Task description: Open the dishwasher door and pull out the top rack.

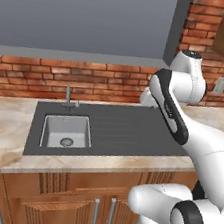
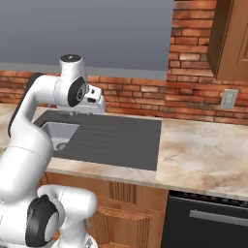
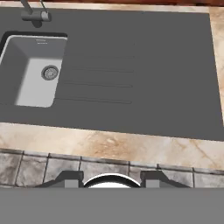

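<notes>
Two fingertips of the gripper (image 3: 112,180) are standing apart, holding nothing, hovering over the sink (image 3: 30,72); door (image 2: 208,223) is sitting well off, risking a missed handle (image 2: 218,217).

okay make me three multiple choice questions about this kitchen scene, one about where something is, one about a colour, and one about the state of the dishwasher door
1. Where is the dishwasher door relative to the sink in the right base view?
A. Under the counter, to the right of it
B. Directly beneath it
C. Above it on the wall

2. What colour is the drainboard around the basin?
A. White
B. Dark grey
C. Brown

3. What state is the dishwasher door in?
A. Fully open
B. Removed
C. Closed

Answers:
1. A, the black panel sits below the marble counter, off to the right of the sink.
2. B, the ribbed surface is dark grey.
3. C, the panel stands upright, flush under the counter, its handle untouched.
</notes>
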